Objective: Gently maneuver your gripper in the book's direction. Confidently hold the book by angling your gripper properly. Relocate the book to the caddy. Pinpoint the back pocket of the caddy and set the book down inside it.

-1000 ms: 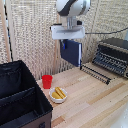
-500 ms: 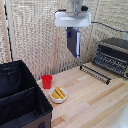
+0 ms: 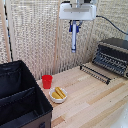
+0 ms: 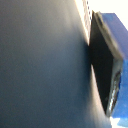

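Book [image 3: 73,36]: navy, hanging edge-on and upright from the gripper [image 3: 74,25], whose fingers are clamped on its top edge, high above the worktop [image 3: 95,100]. Caddy [image 3: 20,100]: black, soft-walled, well below and away from the gripper at the exterior view's left; its divider splits two compartments, both showing only dark interior. Between caddy and gripper, lower down: red cup [image 3: 46,81]; white bowl [image 3: 58,94] holding yellow pieces.

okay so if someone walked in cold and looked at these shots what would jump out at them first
Probably the end effector high against the reed screen, with the navy book hanging edge-on from it. Next, the big black caddy in the exterior view's lower left, with a red cup and a bowl of yellow food beside it.
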